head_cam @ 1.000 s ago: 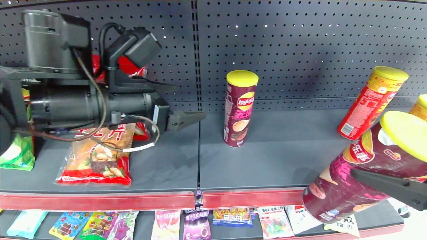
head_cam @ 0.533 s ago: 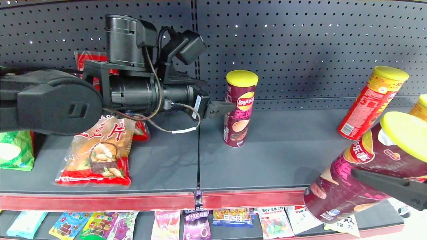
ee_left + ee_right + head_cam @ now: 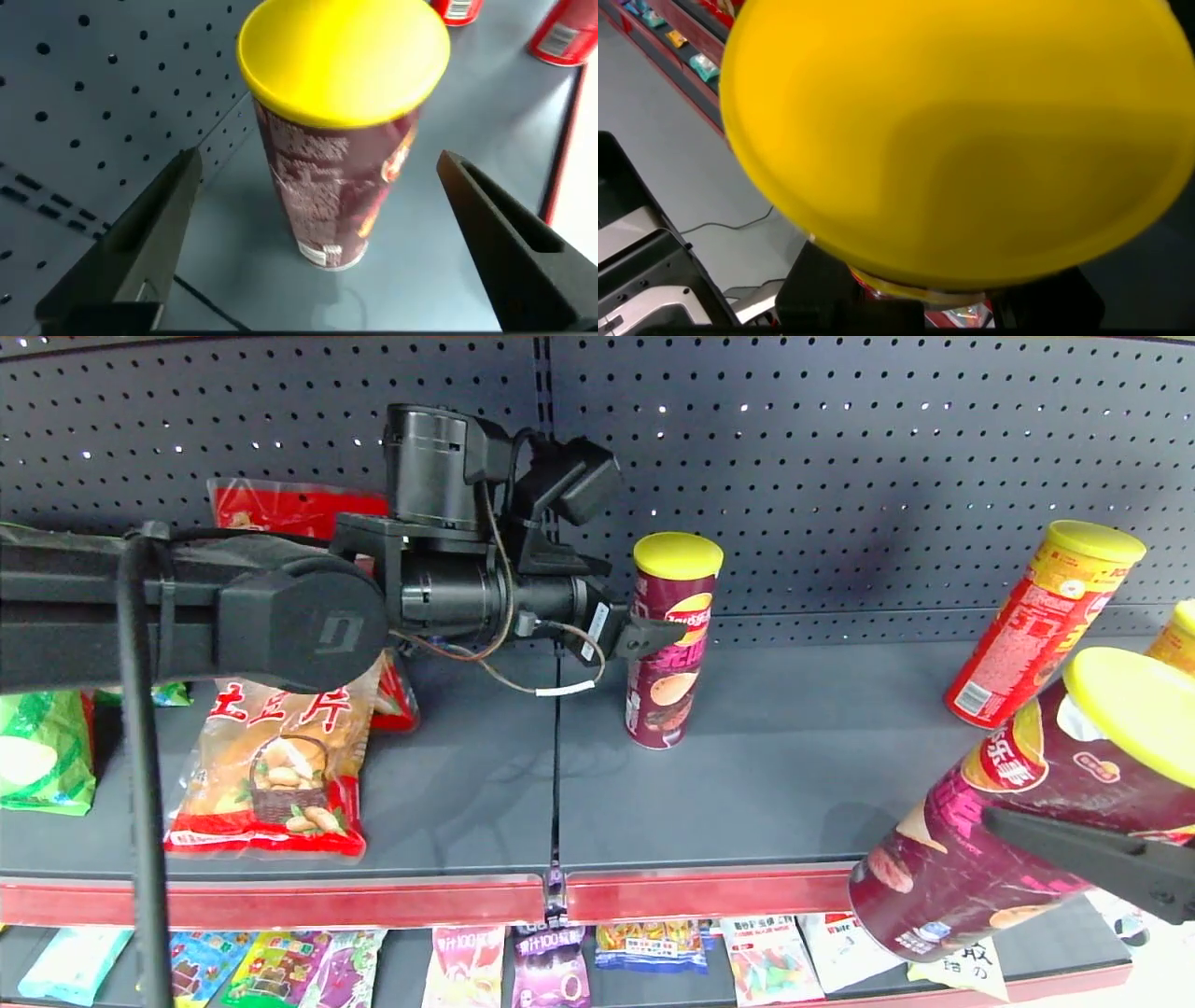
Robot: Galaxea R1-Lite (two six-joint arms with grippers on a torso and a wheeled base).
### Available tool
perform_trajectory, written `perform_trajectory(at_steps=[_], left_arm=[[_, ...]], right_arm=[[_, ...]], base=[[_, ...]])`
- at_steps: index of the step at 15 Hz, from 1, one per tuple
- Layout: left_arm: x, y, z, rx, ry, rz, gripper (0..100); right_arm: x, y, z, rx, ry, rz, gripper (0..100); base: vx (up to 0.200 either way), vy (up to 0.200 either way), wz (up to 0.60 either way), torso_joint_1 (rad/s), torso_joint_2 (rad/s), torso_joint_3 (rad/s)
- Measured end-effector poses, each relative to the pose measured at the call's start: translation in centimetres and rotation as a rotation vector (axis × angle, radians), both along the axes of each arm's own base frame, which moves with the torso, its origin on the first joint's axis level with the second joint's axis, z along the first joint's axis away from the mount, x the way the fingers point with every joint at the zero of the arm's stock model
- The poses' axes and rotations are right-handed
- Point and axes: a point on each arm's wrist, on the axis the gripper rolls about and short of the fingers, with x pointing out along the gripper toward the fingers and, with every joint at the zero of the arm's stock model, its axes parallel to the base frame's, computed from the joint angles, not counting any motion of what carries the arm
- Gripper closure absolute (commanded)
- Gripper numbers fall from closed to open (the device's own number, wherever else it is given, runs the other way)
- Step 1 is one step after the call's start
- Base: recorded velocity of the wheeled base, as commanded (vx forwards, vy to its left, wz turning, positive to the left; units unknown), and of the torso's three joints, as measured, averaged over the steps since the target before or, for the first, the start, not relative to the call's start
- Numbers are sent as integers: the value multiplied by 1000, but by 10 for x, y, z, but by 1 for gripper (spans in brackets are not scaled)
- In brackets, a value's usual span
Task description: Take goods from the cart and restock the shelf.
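Nearest, to the right of the upright can [image 3: 667,644] and out in front of the shelf [image 3: 794,775] it stands on, the right claw [image 3: 1018,831] pinches a second maroon can [image 3: 980,784], tilted, with its base below the shelf's red front lip. That arm has not shifted in the last second, so this can is not yet stocked.

The change is on the left. The left claw [image 3: 649,637] has swept in from above the peanut bag [image 3: 280,756], well to the left of the upright can, and now reaches the can itself. From the left wrist, its fingers [image 3: 154,233] are spread wide on either side of the can, clear of its walls. It probably means to grip or shift this can, perhaps to make room.

Farther back, to the right of the upright can, a red can [image 3: 1036,625] stands tilted.
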Motion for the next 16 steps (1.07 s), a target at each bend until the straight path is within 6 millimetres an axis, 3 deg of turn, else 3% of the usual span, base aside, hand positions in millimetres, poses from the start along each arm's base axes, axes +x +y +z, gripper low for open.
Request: perform_trajectory(at_steps=[10, 11, 16], left_arm=[[14, -24, -16, 6, 19, -27, 0], [15, -25, -18, 8, 22, -27, 100], [17, -28, -25, 13, 42, -36, 100]], right_arm=[[1, -2, 0, 0, 2, -19, 100], [1, -2, 0, 0, 2, -19, 100], [2, -2, -1, -1, 6, -24, 100]], base=[[0, 0, 0, 0, 0, 0], [0, 0, 0, 0, 0, 0], [0, 0, 0, 0, 0, 0]])
